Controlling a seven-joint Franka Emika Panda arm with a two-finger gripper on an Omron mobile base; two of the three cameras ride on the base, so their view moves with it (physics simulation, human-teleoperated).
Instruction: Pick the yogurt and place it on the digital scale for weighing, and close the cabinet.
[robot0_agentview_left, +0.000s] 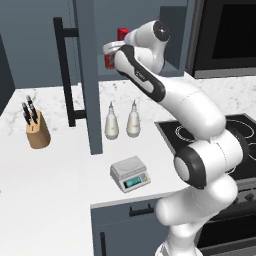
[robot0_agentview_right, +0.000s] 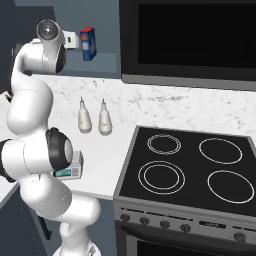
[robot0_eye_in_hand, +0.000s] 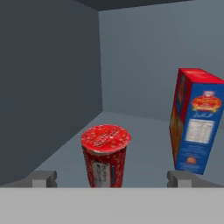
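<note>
Inside the open dark grey-blue wall cabinet, the gripper stands wide open short of the small red cylindrical yogurt cup; advance squarely, clear of the red-and-blue box, then close.

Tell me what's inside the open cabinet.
On the cabinet shelf, the yogurt stands upright ahead of the open gripper fingertips, with a red-and-blue box beside it. The counter below the shelf is in sight.

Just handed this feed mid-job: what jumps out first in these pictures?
The white arm reaches up into the open cabinet, its open gripper facing a red yogurt cup on the shelf, not yet around it. A taller red-and-blue box stands tilted beside the cup. Down on the white counter, the small scale waits near the front edge, in front of two pale bottles.
</note>
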